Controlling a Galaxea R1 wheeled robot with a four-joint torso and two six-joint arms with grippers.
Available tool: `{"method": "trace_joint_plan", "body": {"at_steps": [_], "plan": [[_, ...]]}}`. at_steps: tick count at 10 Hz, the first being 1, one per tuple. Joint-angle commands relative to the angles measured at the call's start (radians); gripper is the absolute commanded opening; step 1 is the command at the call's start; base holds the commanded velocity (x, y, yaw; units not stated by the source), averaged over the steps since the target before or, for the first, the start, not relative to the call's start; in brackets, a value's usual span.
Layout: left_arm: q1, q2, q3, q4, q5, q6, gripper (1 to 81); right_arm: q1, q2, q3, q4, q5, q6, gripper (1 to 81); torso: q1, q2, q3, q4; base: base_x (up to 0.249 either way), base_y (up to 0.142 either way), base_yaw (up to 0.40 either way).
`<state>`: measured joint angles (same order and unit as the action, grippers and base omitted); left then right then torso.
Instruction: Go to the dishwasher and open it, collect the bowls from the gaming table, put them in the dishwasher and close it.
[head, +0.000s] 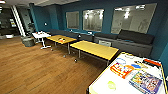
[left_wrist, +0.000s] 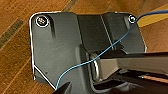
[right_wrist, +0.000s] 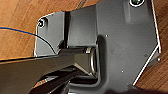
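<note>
Down in the near right corner of the head view sits the gaming table, white top with a yellow edge; one lime-yellow bowl rests on the near end of it, faint against the white; past the bowl lie colourful board game boxes, an orange one closer to the middle and a red-and-black one at the far end. Can't place any of that relative to a gripper, honestly; both wrist views just look down past the robot's dark plate onto the wooden floor, with a thin blue cable trailing across the left one, so whether either gripper is open or closed I can't tell. Beyond the gaming table stand two yellow tables in a row along a dark grey sofa; a small white table stands further back; the teal wall behind has glass windows.
</note>
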<state>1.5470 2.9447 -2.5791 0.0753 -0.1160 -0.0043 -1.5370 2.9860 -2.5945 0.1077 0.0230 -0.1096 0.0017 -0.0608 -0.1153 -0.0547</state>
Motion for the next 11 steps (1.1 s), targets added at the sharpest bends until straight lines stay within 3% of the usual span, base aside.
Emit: {"method": "trace_joint_plan", "body": {"at_steps": [1, 11], "plan": [[-0.037, -0.005, 0.008, 0.012, 0.055, -0.002, 81.1, 0.044, 0.0, 0.007, -0.005, -0.061, -0.004, 81.1, 0.0, 0.0, 0.0, 0.0, 0.0, 0.0, -0.399], [-0.038, -0.004, 0.004, 0.011, 0.064, 0.0, 81.1, 0.04, 0.0, 0.007, -0.005, -0.061, -0.004, 81.1, 0.0, 0.0, 0.0, 0.0, 0.0, 0.0, -0.4]]}}
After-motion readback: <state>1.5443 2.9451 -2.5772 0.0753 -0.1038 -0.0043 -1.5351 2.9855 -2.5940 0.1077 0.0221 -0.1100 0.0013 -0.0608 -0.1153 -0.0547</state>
